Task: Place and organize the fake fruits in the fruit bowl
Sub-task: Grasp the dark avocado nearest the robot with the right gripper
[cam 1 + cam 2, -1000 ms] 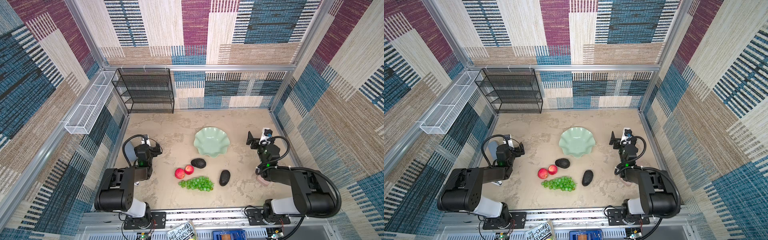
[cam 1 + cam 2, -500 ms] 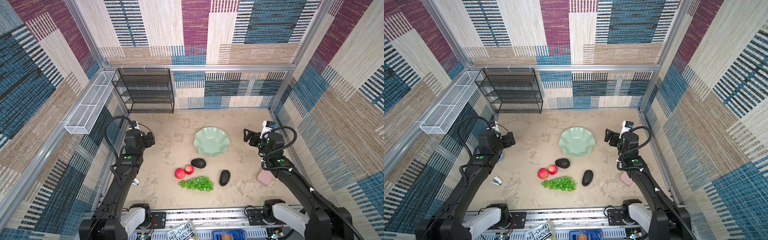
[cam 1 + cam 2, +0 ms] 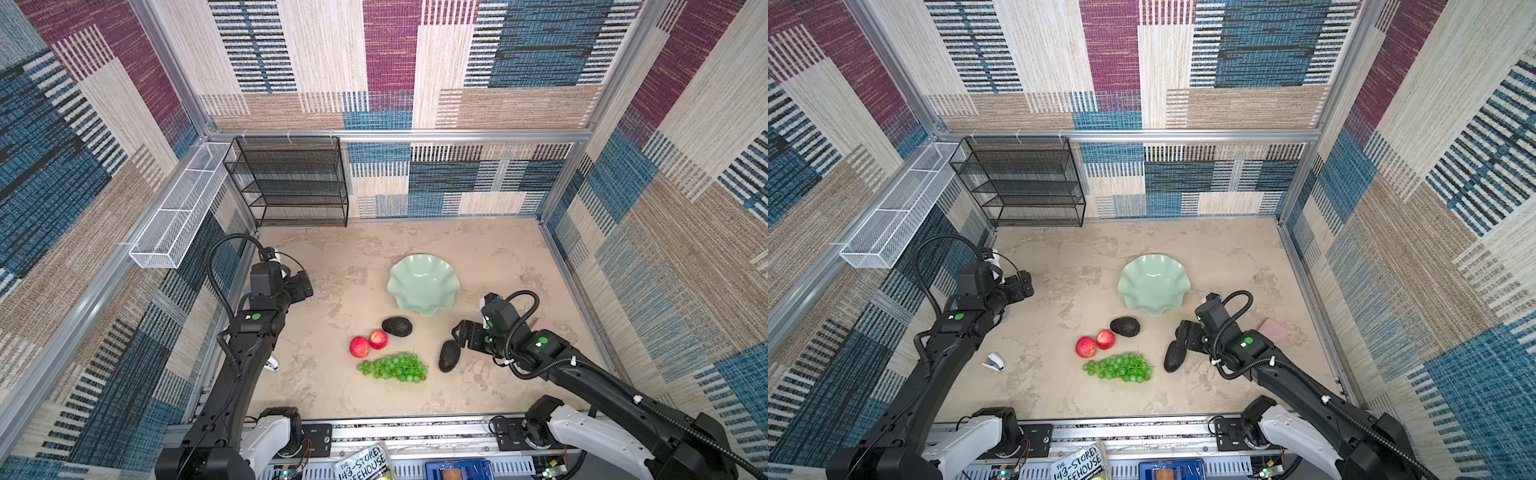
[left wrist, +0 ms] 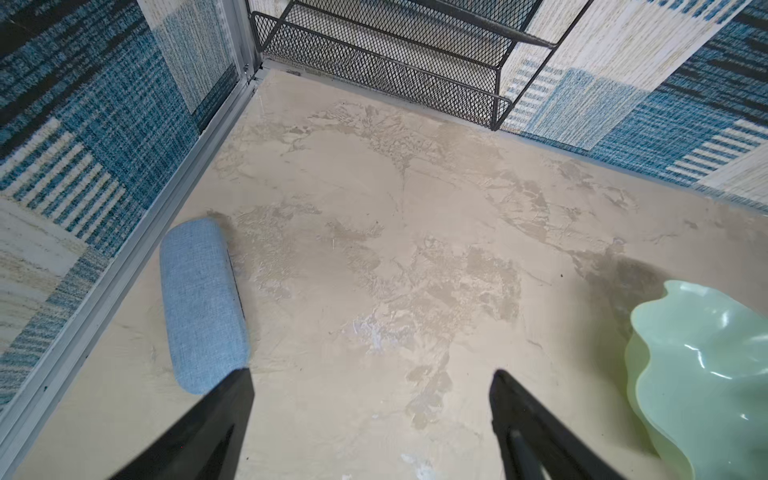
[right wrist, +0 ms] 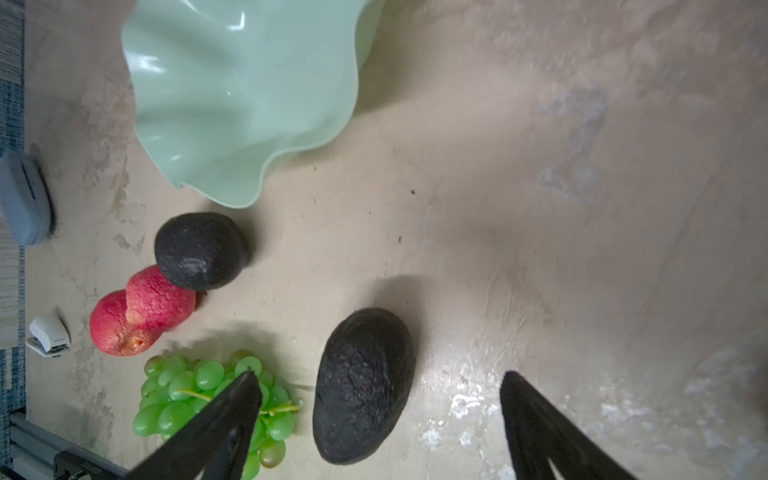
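The empty mint-green fruit bowl sits mid-table. In front of it lie one avocado, two red apples touching each other, and green grapes. A second avocado lies to the right. My right gripper hangs open just over this avocado, its fingers wide on either side without touching it. Far to the left my left gripper is open over bare table, holding nothing.
A blue-grey case lies along the left wall under the left arm. A small white stapler is at front left. A pink block sits by the right wall. A black mesh rack stands at back left.
Both arms have unfolded from their rest. The right gripper swung forward and inward from beside the bowl to over the right avocado. The left gripper rose.
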Controlling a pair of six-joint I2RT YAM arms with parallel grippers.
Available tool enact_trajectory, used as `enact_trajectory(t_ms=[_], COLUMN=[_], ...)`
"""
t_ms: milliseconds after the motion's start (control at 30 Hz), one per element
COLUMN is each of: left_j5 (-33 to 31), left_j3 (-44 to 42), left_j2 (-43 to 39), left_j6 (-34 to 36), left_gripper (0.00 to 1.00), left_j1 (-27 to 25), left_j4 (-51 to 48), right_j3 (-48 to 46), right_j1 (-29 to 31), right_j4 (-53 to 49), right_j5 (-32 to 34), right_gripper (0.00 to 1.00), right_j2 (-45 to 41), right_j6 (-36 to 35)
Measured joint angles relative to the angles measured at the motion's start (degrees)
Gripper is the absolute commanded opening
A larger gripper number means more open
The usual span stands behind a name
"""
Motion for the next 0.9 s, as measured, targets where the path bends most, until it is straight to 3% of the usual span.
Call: enact_trajectory(t_ms=[200, 433, 633, 767, 900], left_j5=[0.00, -0.20, -0.20, -0.20, -0.22], left_j3=[0.00, -0.04, -0.17, -0.17, -0.26], left_j2=[-0.42, -0.72, -0.68, -0.66, -0.76], left_j6=[0.00, 0.00, 0.00, 0.00, 0.00], left_gripper=[0.93, 0.93, 0.92, 0.92, 0.92], left_j1=[0.00, 0.00, 0.00, 0.00, 0.00], left_j4=[-0.09, -0.11, -0.11, -0.11, -0.11], right_j3=[-1.33, -1.49, -2.51, -0.76, 6.86], right_j1=[6.47, 9.55, 9.79, 9.81, 9.84], right_j4=[2.29, 8.02, 9.44, 6.69, 2.89], right_j5=[1.40, 3.85, 7.06, 9.40, 12.66], right_gripper=[0.90, 0.66, 0.51, 0.50, 0.49], right_j2=[6.45, 14.91, 13.88, 10.43, 8.66], right_j6=[5.49, 8.76, 10.03, 9.90, 6.71])
